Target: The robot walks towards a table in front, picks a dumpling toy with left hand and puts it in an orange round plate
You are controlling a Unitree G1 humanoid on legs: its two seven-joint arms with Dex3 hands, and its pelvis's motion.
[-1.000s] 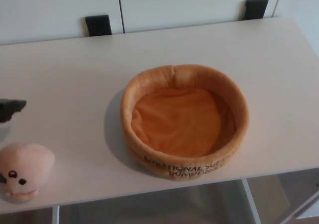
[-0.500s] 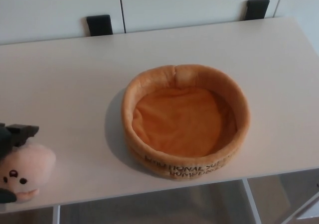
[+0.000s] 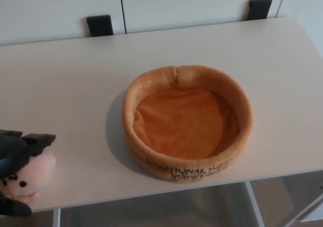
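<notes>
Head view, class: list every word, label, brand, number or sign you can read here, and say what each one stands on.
Orange plush plate, front outer wall: two lines of dark capital lettering, blurred and partly folded under; the top line seems to begin "EMOTIONAL", the lower to end "DUMPLING", neither sure.
Dumpling toy: a printed face only, no text.
White table and the cabinets behind: no text visible.

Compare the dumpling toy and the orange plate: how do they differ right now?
The dumpling toy is pale pink with a small dark face; the plush orange plate is orange with dark lettering on its front rim. The toy is much smaller than the plate. The toy sits at the table's front-left edge with the left hand around it, partly cut off by the frame; the plate stands mid-table, empty and untouched. Both look like soft plush and rest on the white table.
</notes>
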